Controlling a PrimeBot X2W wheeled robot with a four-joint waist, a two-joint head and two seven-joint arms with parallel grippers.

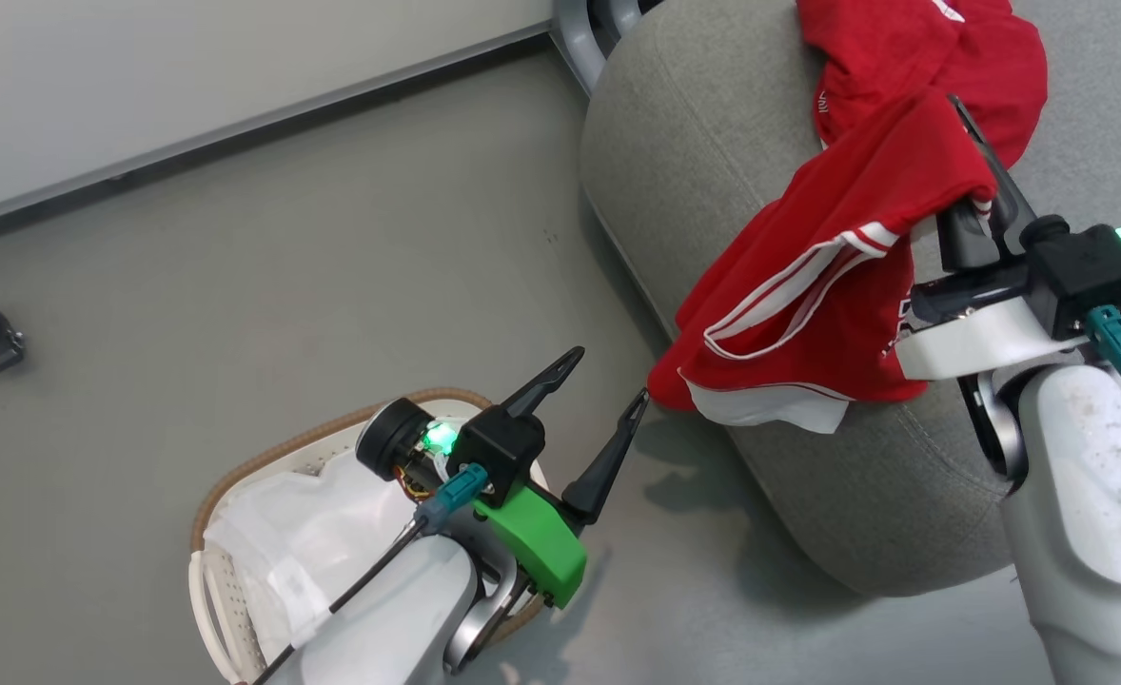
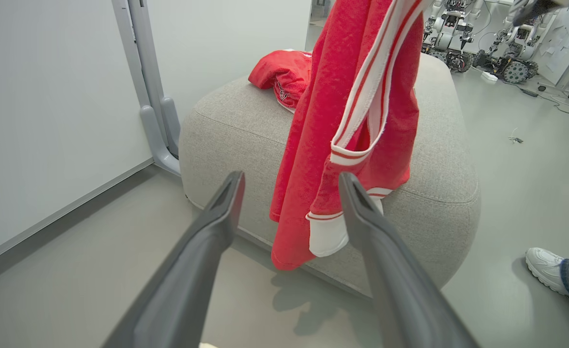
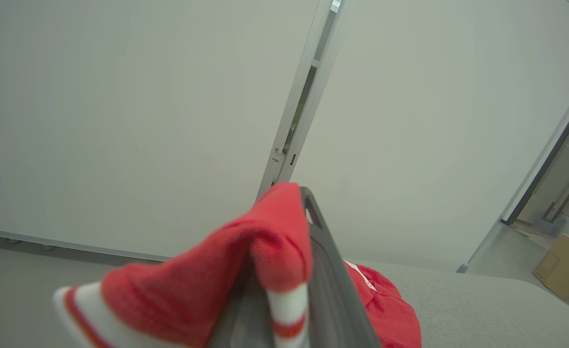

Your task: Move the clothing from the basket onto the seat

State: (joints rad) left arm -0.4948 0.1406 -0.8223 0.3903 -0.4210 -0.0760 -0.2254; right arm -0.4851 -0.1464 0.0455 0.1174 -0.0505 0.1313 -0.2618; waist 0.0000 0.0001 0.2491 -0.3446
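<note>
Right end effector: clamped shut on red garment, white-striped, hanging down the seat front edge.
Second red garment: heaped on seat top.
Left end effector: spread wide, empty, near basket holding white liner.

The grey floor carries a white basket, a big grey seat near it and a person's white shoe; a crumpled red garment lies on the seat's top; a second red garment hangs down over its edge.
</note>
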